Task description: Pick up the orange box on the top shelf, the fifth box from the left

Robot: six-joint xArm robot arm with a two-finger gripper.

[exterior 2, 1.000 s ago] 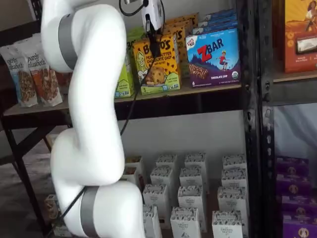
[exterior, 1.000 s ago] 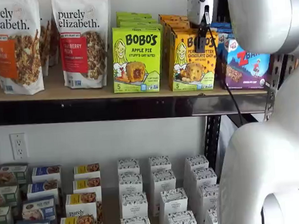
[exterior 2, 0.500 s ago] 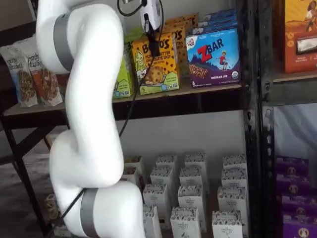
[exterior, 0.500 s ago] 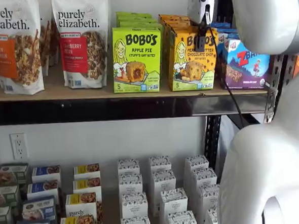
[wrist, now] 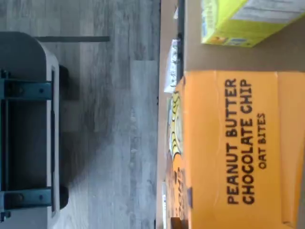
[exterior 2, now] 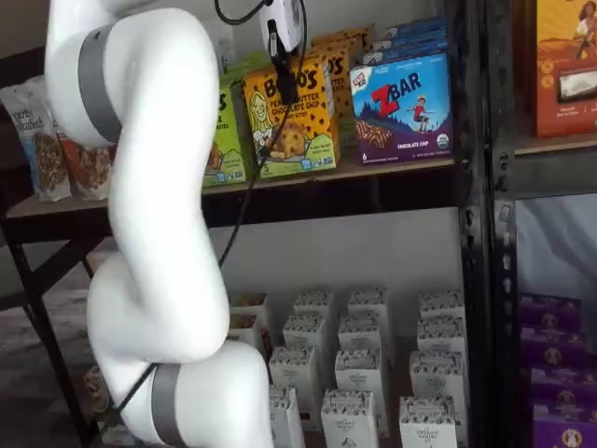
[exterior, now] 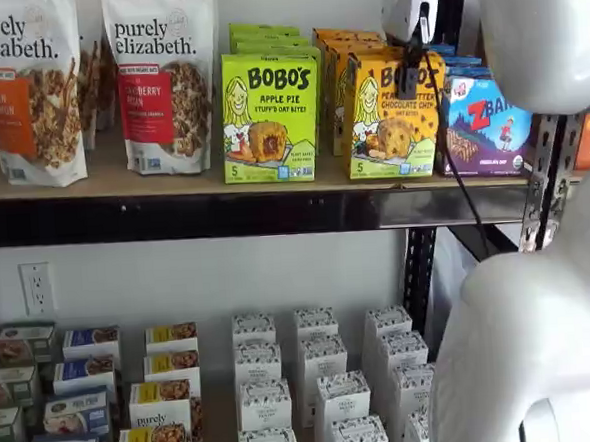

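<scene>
- Wrist view: the orange box (wrist: 238,152) fills the lower right of the picture, "PEANUT BUTTER CHOCOLATE CHIP OAT BITES" readable on its top panel, with a lime-green box (wrist: 248,21) just beside it. No fingers show here, so no way to judge how deep the grip goes. A shallow bite is the main worry, I think: the box could pivot or slide out once it's carried clear.
- Shelf view, front: the claw (exterior: 407,70) comes down from above onto the orange box (exterior: 394,120), fingers clamped on its top edge. The box sits at the front of the top shelf (exterior: 225,215), tilted slightly, between the Apple Pie box (exterior: 269,117) and the ZBar box (exterior: 484,124). If it swings, its corner could clip the ZBar box just off its right side.
- Other shelf view: same grip at the claw (exterior 2: 284,82); the orange box (exterior 2: 291,121) is at the shelf's front edge. More orange boxes stand right behind, and a dragging pull could tug them forward.
</scene>
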